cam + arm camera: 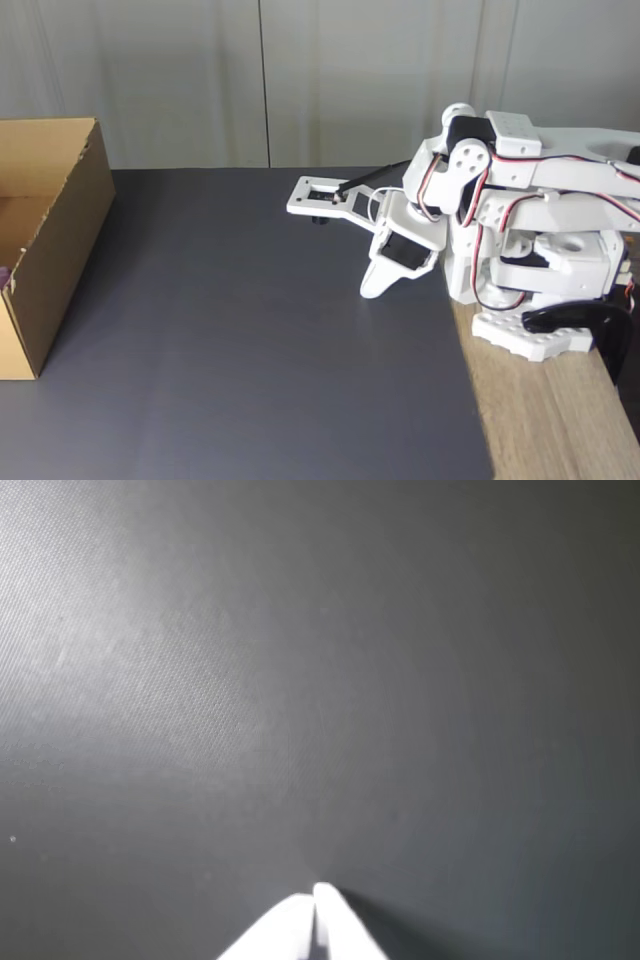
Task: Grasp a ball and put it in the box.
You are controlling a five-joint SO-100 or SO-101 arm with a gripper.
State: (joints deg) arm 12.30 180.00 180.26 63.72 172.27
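In the wrist view my gripper [318, 892] is shut: its two white fingers meet at the tips, with nothing between them, over bare dark mat. The fixed view shows the white arm folded back at the right, its gripper [372, 290] pointing down with the tip on or just above the mat. The brown cardboard box [62, 215] stands at the far left, open at the top. Inside it, at the frame's left edge, a small purple sliver [5, 274] shows, which seems to be the ball. The rest of it is cut off.
A dark grey mat [250, 350] covers the table between the box and the arm. The arm's base [540, 300] is clamped on a bare wooden strip [550, 420] at the right. A pale wall stands behind.
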